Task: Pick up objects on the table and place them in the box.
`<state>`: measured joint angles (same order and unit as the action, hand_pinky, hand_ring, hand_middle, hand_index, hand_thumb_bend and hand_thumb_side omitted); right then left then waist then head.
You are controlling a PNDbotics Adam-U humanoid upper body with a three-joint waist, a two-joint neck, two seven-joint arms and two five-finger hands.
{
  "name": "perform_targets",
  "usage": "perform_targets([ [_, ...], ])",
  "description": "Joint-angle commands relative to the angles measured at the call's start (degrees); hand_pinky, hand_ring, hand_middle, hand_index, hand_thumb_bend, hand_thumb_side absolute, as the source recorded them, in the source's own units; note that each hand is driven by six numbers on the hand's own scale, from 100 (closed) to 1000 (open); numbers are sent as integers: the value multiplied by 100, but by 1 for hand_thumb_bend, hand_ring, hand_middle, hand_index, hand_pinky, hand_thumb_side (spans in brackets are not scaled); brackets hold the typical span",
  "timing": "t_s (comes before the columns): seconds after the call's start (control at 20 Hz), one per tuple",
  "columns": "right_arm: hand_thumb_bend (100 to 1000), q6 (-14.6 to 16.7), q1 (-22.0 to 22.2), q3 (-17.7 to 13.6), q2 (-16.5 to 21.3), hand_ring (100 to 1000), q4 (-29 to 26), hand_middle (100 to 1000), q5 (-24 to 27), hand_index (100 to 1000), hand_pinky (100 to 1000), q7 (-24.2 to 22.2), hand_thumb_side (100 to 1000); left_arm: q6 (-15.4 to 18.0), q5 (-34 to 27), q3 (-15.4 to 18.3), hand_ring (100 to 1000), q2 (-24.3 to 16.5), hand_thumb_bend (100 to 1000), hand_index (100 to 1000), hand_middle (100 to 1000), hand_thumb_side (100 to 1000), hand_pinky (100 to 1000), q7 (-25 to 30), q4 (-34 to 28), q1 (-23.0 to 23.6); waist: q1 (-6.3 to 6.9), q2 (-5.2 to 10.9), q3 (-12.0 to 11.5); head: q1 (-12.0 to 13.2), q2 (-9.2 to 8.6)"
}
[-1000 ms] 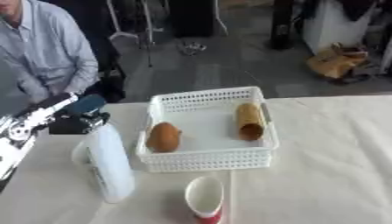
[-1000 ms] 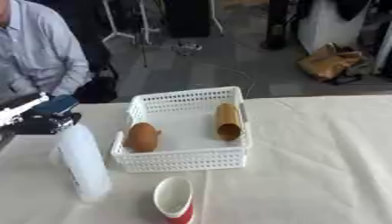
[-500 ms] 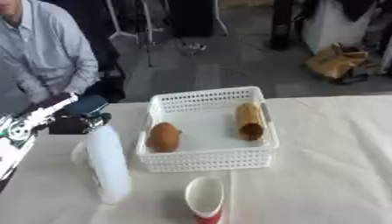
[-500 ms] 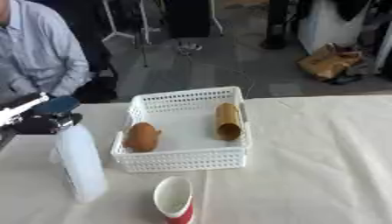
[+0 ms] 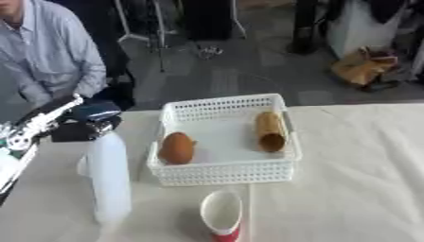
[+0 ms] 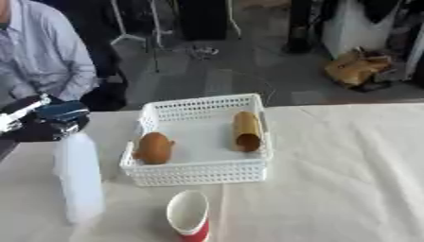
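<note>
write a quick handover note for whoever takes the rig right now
Left hand: at the table's left edge above the white bottle, dark and blurred, grip unclear. Right hand: not in view.
Done: brown rounded item and tan tube lie in the white basket.
Left: the white bottle stands left of the basket; the red and white cup stands just in front of it. Both need placing.

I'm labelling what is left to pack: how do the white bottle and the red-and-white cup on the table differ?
The white bottle is tall and slim; the paper cup is short and wide-mouthed. The bottle is all white and stands left of the white basket; the cup has a red base and sits in front of the basket. The bottle's top lies right by the left hand; nothing is near the cup. Both stand on the table, outside the basket.
</note>
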<state>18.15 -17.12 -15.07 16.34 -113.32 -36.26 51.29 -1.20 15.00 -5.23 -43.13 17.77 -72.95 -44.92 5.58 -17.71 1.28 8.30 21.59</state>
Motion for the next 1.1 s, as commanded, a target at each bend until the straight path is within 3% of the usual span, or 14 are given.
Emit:
perform_targets([
  [0.05, 100, 61, -48, -46, 48, 832, -127, 632, 32, 702, 715, 68, 1000, -12, -56, 129, 422, -215, 312, 441, 293, 577, 443, -111, -124, -44, -29, 106, -15, -9, -61],
  [1.1, 100, 64, -53, -47, 49, 832, -127, 629, 44, 701, 721, 68, 1000, 67, -348, 304, 394, -169, 374, 445, 280, 571, 414, -656, -304, -63, -45, 102, -25, -26, -84],
])
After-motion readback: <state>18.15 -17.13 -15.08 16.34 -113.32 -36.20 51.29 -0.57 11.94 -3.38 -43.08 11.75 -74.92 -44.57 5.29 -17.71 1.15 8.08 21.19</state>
